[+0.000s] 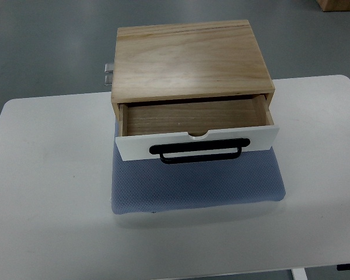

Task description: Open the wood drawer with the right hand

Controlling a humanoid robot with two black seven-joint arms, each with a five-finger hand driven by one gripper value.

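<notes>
Smooth wood drawer (192,116), apparently metal handle (201,153)

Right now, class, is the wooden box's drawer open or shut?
Open. The drawer is pulled out of the wooden box, its bare inside showing behind the white front and black handle.

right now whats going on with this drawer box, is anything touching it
Nothing is handling it at this moment; neither robot hand is in view. The wooden drawer box sits on a blue-grey pad on the white table. Its drawer is already pulled partway out toward the camera and looks empty inside. The white front panel carries a black handle, which hangs free.
</notes>
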